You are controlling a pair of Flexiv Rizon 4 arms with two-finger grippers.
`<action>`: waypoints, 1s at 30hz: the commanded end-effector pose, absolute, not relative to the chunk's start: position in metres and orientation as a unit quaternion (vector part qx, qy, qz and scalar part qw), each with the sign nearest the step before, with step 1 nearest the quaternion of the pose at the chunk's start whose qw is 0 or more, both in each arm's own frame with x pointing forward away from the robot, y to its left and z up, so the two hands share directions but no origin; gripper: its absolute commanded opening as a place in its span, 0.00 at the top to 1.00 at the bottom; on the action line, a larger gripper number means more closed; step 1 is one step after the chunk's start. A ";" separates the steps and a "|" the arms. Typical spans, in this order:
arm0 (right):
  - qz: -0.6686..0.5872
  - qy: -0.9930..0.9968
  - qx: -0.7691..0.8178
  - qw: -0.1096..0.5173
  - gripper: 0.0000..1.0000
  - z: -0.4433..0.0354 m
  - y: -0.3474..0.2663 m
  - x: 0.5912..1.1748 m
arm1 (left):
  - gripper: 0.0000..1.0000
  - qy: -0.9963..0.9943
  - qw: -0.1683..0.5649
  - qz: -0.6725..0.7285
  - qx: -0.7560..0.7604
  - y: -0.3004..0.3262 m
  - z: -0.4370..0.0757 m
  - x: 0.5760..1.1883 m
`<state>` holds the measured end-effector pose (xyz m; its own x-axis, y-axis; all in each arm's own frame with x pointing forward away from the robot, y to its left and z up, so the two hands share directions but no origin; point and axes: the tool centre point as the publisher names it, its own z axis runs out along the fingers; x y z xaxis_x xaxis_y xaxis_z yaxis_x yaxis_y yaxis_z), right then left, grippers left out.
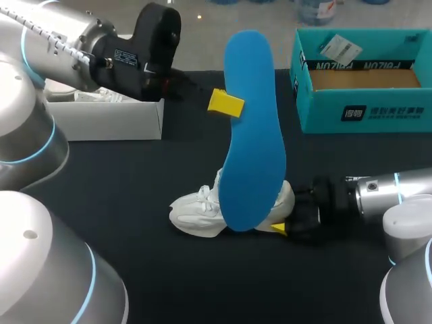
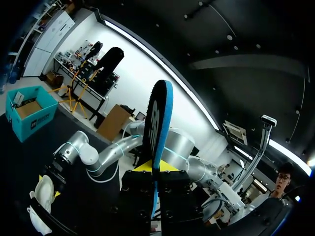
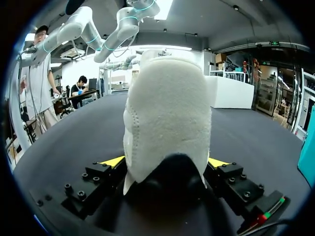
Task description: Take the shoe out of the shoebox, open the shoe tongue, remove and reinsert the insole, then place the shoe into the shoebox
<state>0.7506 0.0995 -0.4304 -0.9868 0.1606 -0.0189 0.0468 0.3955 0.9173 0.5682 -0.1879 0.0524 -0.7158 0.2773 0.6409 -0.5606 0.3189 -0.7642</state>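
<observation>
Behind the upright insole (image 1: 253,135), most of the shoe (image 1: 196,212) hides.

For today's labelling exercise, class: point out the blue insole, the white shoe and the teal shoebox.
blue insole (image 1: 253,135): head view, middle of its blue face.
white shoe (image 1: 194,214): head view, toe end.
teal shoebox (image 1: 317,115): head view, front wall.

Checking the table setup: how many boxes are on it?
2: an open teal shoebox at the far right, and a white box at the far left, partly hidden by the left arm.
</observation>
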 end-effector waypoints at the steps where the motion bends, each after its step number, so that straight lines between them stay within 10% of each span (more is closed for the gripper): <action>1: 0.531 0.843 0.066 0.045 0.00 -0.421 0.094 0.746 | 1.00 -0.726 0.364 0.575 0.097 -0.189 0.052 0.569; 30: 0.451 0.886 0.104 -0.028 0.00 -0.400 0.087 0.738 | 1.00 -0.726 0.364 0.575 0.097 -0.189 0.052 0.569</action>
<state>0.7368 0.0837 -0.4016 -0.9777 0.1641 0.1313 0.2002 0.5371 0.8194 0.5684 -0.1879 0.0525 -0.7158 0.2777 0.6407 -0.5603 0.3193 -0.7643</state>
